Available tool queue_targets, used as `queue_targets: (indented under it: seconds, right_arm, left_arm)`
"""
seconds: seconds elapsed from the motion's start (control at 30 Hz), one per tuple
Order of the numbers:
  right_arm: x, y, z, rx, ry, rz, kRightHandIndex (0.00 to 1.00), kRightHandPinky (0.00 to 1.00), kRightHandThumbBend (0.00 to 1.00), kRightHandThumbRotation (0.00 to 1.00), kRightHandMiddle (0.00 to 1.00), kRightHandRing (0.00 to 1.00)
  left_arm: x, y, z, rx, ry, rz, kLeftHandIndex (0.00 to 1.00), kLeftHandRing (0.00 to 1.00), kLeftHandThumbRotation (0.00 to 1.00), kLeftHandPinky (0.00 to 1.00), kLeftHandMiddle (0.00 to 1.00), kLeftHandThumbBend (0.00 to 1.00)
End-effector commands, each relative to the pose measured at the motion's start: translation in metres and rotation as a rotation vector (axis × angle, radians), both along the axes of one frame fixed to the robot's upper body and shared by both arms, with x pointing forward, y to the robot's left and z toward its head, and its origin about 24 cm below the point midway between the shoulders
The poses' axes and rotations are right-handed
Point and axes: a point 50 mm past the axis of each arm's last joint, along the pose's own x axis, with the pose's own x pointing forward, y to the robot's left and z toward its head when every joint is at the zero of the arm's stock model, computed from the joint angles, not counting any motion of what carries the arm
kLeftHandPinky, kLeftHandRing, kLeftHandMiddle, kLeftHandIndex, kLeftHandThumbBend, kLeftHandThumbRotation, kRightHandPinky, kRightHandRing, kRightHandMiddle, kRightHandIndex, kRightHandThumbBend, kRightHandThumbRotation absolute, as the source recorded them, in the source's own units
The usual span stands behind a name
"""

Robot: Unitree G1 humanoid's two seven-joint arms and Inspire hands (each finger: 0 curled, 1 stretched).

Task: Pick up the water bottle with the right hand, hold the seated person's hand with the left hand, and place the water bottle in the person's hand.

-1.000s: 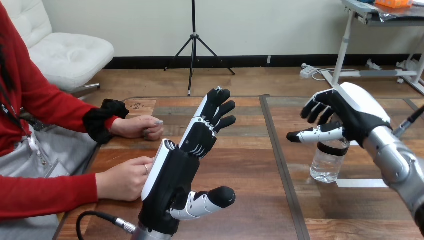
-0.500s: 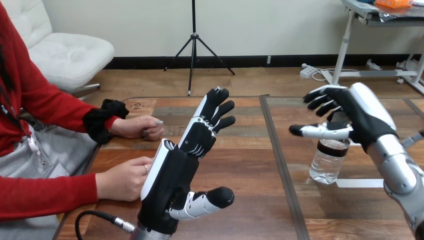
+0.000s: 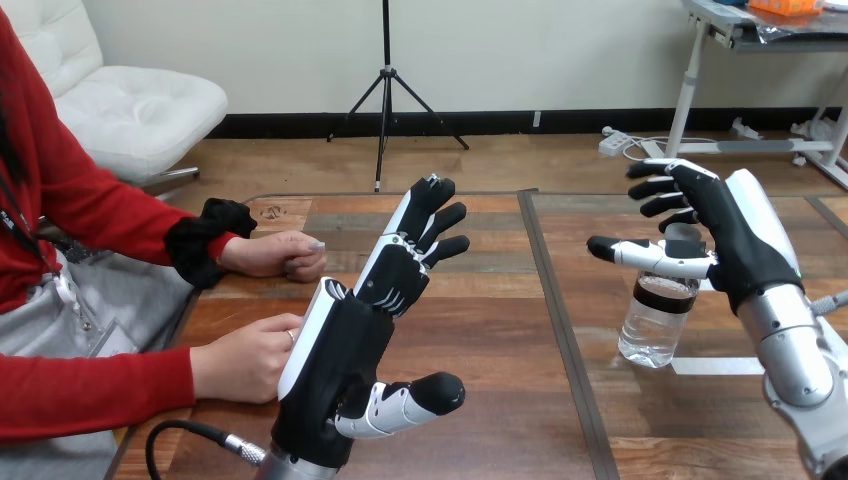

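Note:
A clear water bottle with a dark band near its top stands upright on the right half of the table. My right hand hovers open above and just right of it, thumb stretched out over the bottle's top, fingers spread and apart from it. My left hand is raised near the view's middle, open, fingers straight and pointing away. Both of the person's hands rest on the table at the left: one just left of my left hand, the other farther back, loosely closed.
The wooden table has a dark seam down its middle. A strip of white tape lies right of the bottle. A black cable comes in at the bottom left by my left forearm.
My right hand has risen and swung right, its fingers turning more level over the bottle. The bottle, my left hand and the person's hands have stayed put.

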Motion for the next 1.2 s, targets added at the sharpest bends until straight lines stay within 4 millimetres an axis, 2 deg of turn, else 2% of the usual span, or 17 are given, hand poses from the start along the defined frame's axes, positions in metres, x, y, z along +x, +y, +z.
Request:
queue_targets:
  seconds: [0.0, 0.57, 1.17]
  right_arm:
    - [0.003, 0.005, 0.007, 0.079, -0.08, -0.022, 0.8, 0.65, 1.0, 0.38, 0.76, 0.73]
    - [-0.007, 0.009, -0.009, 0.198, -0.119, -0.097, 0.81, 0.68, 1.0, 0.35, 0.78, 0.77]
    - [-0.009, 0.011, -0.021, 0.219, -0.082, -0.142, 0.84, 0.73, 1.0, 0.4, 0.8, 0.81]
  left_arm:
    - [0.013, 0.001, 0.017, -0.006, -0.081, -0.004, 0.99, 0.94, 0.69, 0.86, 0.97, 0.88]
    - [0.013, 0.004, 0.018, 0.003, -0.093, -0.003, 0.98, 0.93, 0.71, 0.86, 0.97, 0.88]
    - [0.014, 0.007, 0.019, 0.006, -0.089, -0.011, 0.98, 0.94, 0.7, 0.87, 0.97, 0.91]
